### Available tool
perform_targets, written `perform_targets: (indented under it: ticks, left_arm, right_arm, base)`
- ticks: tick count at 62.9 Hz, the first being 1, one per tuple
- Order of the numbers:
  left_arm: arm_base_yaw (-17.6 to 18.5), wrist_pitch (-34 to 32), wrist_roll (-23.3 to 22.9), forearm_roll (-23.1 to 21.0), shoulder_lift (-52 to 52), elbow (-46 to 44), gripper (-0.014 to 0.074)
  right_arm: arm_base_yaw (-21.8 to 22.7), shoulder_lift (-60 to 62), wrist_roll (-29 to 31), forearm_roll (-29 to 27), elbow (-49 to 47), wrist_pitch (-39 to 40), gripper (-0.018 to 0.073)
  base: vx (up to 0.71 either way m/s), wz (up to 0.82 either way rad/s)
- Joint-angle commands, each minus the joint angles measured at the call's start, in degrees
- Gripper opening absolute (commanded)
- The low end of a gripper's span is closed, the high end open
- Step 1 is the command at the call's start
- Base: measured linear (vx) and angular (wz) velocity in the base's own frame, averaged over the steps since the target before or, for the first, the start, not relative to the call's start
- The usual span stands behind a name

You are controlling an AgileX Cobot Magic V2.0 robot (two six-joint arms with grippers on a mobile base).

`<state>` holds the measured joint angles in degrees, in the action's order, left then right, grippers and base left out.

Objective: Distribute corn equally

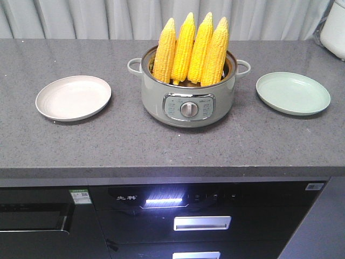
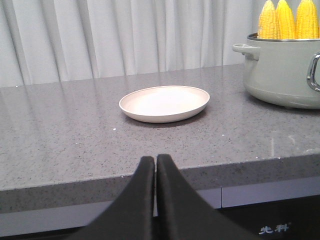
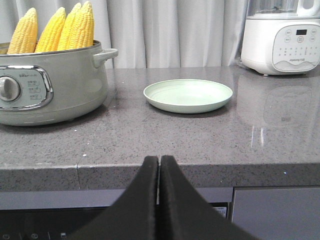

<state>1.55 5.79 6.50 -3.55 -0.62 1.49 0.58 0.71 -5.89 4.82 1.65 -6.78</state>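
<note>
Four cobs: corn point(image 1: 191, 49) upright in cooker point(image 1: 161, 94), beyond and right of left gripper point(image 2: 155, 162), beyond and left of right gripper point(image 3: 159, 162).
Grippers: both pressed closed, empty.
Handling: probably rigid, weighty, slick; grasp exposed upper half.

Closed right gripper point(image 3: 159, 160) faces green plate point(image 3: 188, 95) beside pot point(image 3: 65, 95) of corn point(image 3: 52, 31).
</note>
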Motion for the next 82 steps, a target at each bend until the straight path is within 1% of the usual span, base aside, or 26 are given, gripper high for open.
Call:
perform_targets:
  ticks: [1,82]
  left_arm:
    - [0.01,-4.65,-0.51,-0.1,-0.92,0.88,-0.0006]
    - [0.01,-4.65,-0.51,-0.1,-0.92,0.88,-0.0006]
  right_arm:
    - [0.33,0.22,0.16,0.62,0.4,4.29,-0.0006]
    - [0.33,0.22,0.16,0.62,0.4,4.29,-0.0006]
  base:
    - [0.09,-0.01]
    - [0.08,-0.01]
